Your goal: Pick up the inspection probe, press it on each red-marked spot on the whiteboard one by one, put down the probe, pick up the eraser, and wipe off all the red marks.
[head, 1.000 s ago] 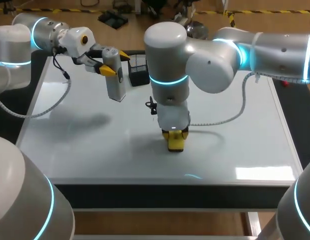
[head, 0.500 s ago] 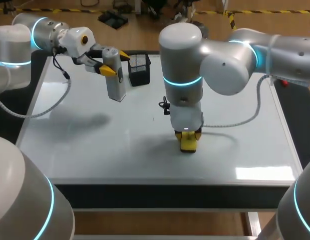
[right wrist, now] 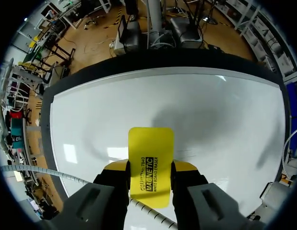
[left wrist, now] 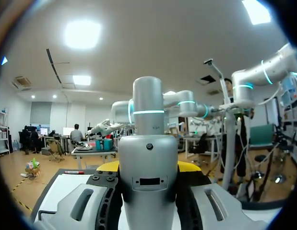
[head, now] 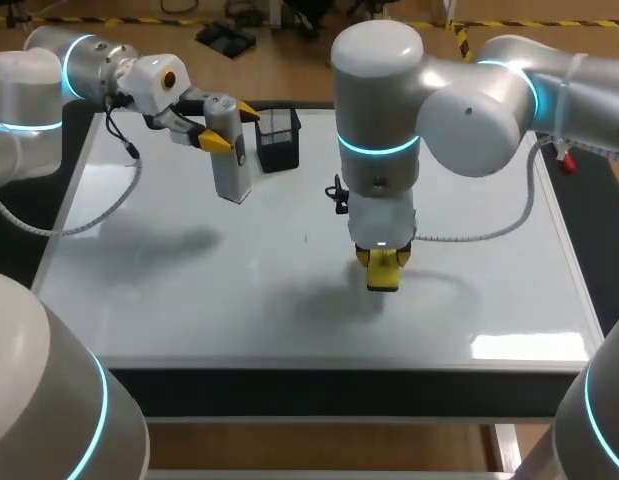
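Observation:
My left gripper (head: 232,126) is shut on the grey inspection probe (head: 230,160) and holds it upright above the whiteboard's (head: 169,290) back left part. In the left wrist view the probe (left wrist: 148,184) fills the space between the yellow fingertips (left wrist: 188,166). My right gripper (head: 382,262) points down near the board's middle, shut on the yellow eraser (head: 382,274). In the right wrist view the eraser (right wrist: 150,160) sticks out ahead of the gripper (right wrist: 150,168), close over the white surface (right wrist: 210,110). Whether it touches is unclear. I see no red marks on the board.
A black mesh basket (head: 277,138) stands at the board's back edge, just right of the probe. A small red object (head: 563,158) lies by the board's right edge, partly behind my right arm. A grey cable (head: 489,225) hangs from the right arm over the board.
My right arm has carried the eraser to the right across the board's middle and slightly back. The left arm and the probe have stayed still.

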Controlling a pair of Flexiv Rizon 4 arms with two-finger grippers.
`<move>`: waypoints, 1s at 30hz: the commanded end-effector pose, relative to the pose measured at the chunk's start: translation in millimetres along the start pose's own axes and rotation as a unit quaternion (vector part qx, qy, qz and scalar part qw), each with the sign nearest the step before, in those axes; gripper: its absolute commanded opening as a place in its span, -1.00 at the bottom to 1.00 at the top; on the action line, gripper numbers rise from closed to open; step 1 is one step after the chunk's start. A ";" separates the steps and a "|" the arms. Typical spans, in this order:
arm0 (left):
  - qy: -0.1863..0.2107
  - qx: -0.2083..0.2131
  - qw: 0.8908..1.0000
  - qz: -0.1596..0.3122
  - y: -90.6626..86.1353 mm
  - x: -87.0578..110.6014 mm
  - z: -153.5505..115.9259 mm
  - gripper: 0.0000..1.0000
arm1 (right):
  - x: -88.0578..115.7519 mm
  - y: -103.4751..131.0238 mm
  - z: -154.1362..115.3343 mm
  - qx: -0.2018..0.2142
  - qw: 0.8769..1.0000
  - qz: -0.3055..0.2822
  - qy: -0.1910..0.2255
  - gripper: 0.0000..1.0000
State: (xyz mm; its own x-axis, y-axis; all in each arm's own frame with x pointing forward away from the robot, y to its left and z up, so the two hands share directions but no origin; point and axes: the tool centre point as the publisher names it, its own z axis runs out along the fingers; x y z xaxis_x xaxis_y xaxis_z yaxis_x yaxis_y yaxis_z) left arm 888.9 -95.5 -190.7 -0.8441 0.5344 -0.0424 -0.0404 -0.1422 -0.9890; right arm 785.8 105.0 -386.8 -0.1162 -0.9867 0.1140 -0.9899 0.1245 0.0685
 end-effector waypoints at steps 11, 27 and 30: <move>0.001 -0.002 1.000 -0.001 -2.3 0.3 -0.3 -1.00 | 4.0 0.5 -0.7 0.002 1.000 -0.001 -0.002 -1.00; 0.001 -0.002 1.000 -0.001 -2.3 0.3 -0.3 -1.00 | 9.3 -105.8 -16.6 0.022 0.999 -0.024 0.012 -1.00; 0.001 -0.002 1.000 -0.001 -2.3 0.3 -0.3 -1.00 | 8.3 -129.1 -15.8 0.024 0.999 -0.024 0.006 -1.00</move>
State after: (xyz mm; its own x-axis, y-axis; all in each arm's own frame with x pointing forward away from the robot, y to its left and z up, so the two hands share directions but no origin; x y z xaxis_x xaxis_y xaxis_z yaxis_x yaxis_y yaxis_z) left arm 889.0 -95.5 -190.7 -0.8441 0.5345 -0.0423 -0.0405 -0.1422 -0.9890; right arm 890.6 80.8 -373.6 -0.0706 -0.9903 0.1196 -0.9975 0.0702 -0.0076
